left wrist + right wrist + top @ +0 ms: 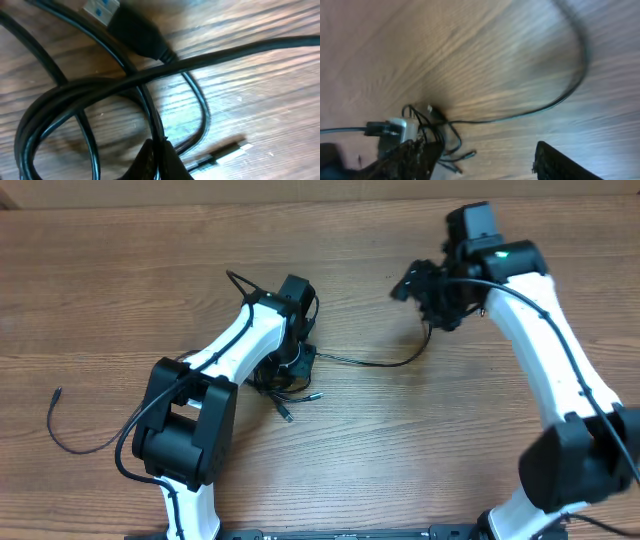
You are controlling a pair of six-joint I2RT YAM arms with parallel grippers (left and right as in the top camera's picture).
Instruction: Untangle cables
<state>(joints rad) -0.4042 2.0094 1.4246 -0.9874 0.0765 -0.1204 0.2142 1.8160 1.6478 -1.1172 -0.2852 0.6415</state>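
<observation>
A bunch of thin black cables [283, 385] lies in loops on the wooden table [120, 290] at centre. My left gripper [297, 362] is down in the bunch. In the left wrist view its jaws [161, 155] are shut on one cable strand, with loops [75, 95], a blue-tongued USB plug [102, 9] and a small plug [235, 150] around it. One cable [385, 363] runs from the bunch rightwards up to my right gripper [425, 305]. The right wrist view shows those jaws [485, 165] wide apart and empty, with that cable [560, 97] curving across the table.
A thin black cable [70, 442] runs from the bunch out to the table's left side, one plug end pointing up. Two small plugs [300, 402] stick out of the bunch toward the front. Thick arm cables run along both white arms.
</observation>
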